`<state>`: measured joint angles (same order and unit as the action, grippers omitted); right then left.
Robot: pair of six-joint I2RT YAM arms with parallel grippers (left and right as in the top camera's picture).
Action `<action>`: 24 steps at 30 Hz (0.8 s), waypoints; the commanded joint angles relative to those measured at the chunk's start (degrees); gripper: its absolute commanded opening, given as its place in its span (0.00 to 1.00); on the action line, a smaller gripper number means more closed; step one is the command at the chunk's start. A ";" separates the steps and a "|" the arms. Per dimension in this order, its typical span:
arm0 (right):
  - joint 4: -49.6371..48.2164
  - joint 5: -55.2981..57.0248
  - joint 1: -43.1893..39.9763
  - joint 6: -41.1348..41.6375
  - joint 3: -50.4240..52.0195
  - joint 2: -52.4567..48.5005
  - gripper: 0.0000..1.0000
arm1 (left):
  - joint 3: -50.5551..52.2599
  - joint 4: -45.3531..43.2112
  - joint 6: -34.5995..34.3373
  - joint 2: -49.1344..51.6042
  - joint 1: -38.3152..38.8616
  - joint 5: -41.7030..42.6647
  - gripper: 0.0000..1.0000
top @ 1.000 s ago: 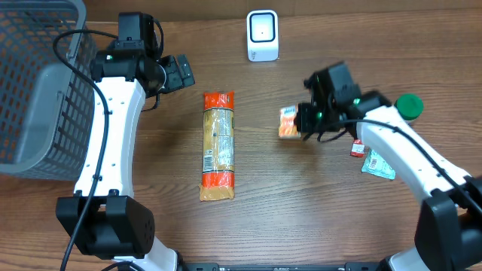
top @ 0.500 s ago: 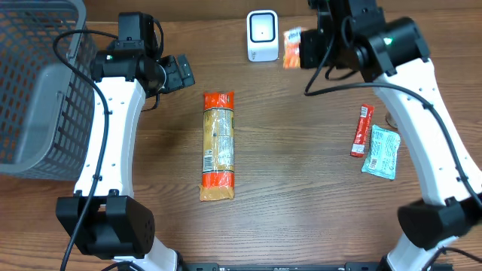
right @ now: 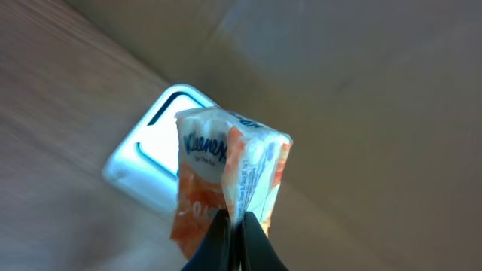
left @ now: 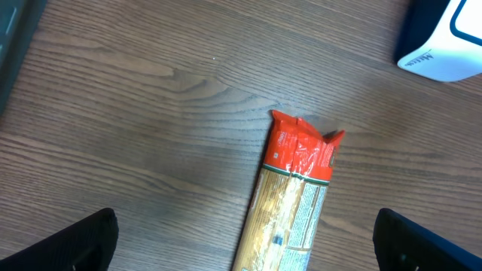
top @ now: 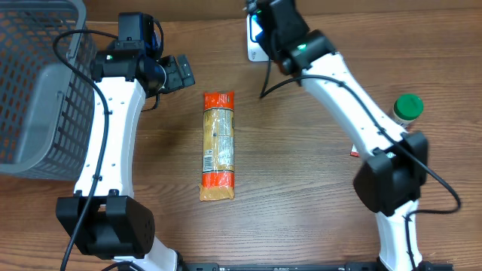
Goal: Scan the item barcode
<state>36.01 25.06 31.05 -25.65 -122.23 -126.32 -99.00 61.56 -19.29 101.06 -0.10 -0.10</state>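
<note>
While our right gripper (right: 235, 218) pinches the tissue pack (right: 226, 169) before the scanner (right: 139, 169), we risk its thin edge-hold slipping.

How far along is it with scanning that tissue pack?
Pickup looks done: the right gripper is shut on the tissue pack. In hand: it holds the pack in front of the white scanner; whether the barcode faces it, I cannot tell. Left: the read itself, probably; the pasta packet lies untouched, the open left gripper apart from it.

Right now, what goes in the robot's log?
right gripper: shut on Kleenex pack | pack: in front of scanner | left gripper: open, empty
</note>
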 commanded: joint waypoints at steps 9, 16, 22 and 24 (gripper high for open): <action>-18.91 10.91 1.09 -36.09 -0.79 -12.94 0.04 | -0.20 -0.09 0.66 0.46 0.13 -0.50 1.00; -27.39 10.91 1.09 -37.88 -0.79 -16.90 0.04 | -0.20 -0.09 0.66 0.46 0.13 -0.50 0.99; -28.50 10.80 1.09 -37.92 -0.79 -19.76 0.04 | -0.22 -0.09 0.66 0.46 0.13 -0.52 1.00; -29.33 11.15 1.07 -37.94 -0.79 -20.50 0.04 | -0.20 -0.09 0.66 0.46 0.13 -0.50 1.00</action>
<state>7.86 35.27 32.25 -63.11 -122.23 -144.53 -99.00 61.56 -19.29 101.06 -0.10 -0.12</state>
